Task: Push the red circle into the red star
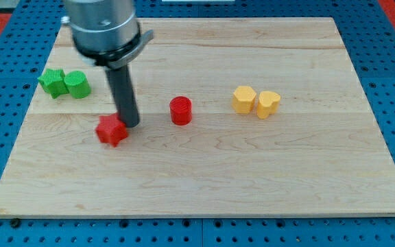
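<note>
The red circle is a short red cylinder standing near the middle of the wooden board. The red star lies to its left, lower in the view, roughly a hundred pixels away. My tip is the lower end of the dark rod; it stands at the red star's upper right edge, touching or nearly touching it, between the star and the circle. The circle is apart from the tip, to its right.
A green star and a green circle sit side by side at the board's left. A yellow hexagon and a yellow heart sit together right of centre. The wooden board rests on blue pegboard.
</note>
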Controlling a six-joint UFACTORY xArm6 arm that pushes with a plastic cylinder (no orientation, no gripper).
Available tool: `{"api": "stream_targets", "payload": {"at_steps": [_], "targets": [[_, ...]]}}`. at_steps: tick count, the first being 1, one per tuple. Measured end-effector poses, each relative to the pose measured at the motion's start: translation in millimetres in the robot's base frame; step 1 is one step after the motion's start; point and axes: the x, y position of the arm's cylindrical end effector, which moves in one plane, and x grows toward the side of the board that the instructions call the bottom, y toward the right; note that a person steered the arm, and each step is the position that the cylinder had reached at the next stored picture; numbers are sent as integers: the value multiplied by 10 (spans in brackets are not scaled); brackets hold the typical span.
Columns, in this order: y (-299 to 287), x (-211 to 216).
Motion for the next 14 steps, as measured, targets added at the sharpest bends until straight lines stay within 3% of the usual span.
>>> {"api": "stream_targets", "payload": {"at_steps": [2, 4, 8, 9, 12, 14], "targets": [[-445, 406], [-262, 633], [2308, 279], [2319, 158], [1260, -341], [696, -369]]}}
